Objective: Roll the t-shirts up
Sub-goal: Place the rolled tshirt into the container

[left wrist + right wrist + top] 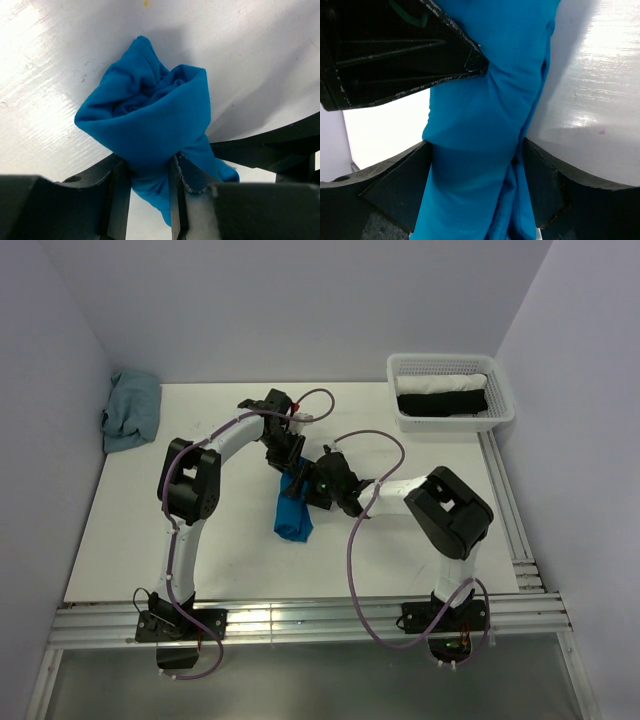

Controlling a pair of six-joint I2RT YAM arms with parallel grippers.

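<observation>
The bright turquoise-blue t-shirt (293,512) is bunched into a narrow roll hanging over the middle of the table. My left gripper (290,462) is shut on its upper end; in the left wrist view the rolled end (150,125) bulges out beyond my fingers (119,200). My right gripper (318,483) is closing on the same shirt just beside it; in the right wrist view the blue cloth (480,150) fills the gap between my fingers (395,190). The left gripper's black body (395,45) shows just above.
A white mesh basket (503,400) at the back right holds a rolled black shirt (440,403) and a white one (452,382). A crumpled grey-blue t-shirt (132,410) lies at the back left. Metal rails (300,620) run along the near edge.
</observation>
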